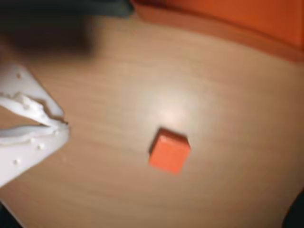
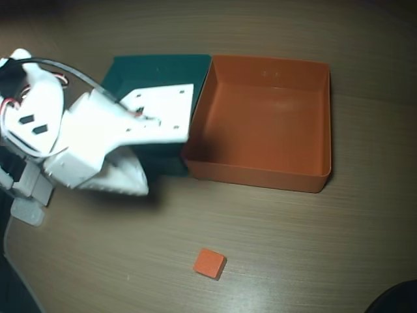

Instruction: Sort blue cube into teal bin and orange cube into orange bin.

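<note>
Overhead, the white arm reaches from the left edge across the large square teal plastic bin (image 2: 156, 68), covering most of it, its white two-finger tool (image 2: 176, 120) just beside the left wall of the large square orange plastic bin (image 2: 322, 124). In the wrist view the tool (image 1: 59, 129) holds nothing, its white fingertips (image 1: 45, 114) nearly meeting. The small plain orange cube (image 2: 209, 263) lies alone on the wood-grain desk (image 2: 313, 248), well below the orange bin's near wall and apart from it; the orange bin holds nothing. No blue cube can be made out.
</note>
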### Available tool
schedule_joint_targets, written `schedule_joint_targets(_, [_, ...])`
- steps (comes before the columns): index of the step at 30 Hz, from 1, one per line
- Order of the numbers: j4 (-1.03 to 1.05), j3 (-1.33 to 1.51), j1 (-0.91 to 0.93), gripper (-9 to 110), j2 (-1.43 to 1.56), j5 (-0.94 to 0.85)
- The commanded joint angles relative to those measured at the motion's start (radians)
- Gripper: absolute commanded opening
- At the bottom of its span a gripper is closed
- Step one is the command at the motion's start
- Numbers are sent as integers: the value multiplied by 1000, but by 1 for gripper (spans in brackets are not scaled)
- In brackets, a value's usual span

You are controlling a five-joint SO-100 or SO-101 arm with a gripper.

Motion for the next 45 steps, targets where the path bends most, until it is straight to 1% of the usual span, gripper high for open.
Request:
schedule_joint_targets(1, [-14,-153,48,-2,-55,2])
schedule_joint_targets(7, [-14,-400,112,-1,-302,2])
schedule_joint_targets(9, [-14,-488,132,1,-383,2])
schedule_joint_targets(11, [-14,-574,147,7,-462,2])
schedule_joint_targets(15, [-14,-706,161,21,-588,0])
schedule_joint_targets(18, [-12,-756,170,29,-657,-14])
schedule_joint_targets(20, [-12,-770,173,32,-692,-17])
schedule_joint_targets(34, [-12,-787,176,32,-891,-18])
schedule_joint_targets(45, [-14,-788,175,32,-943,-12])
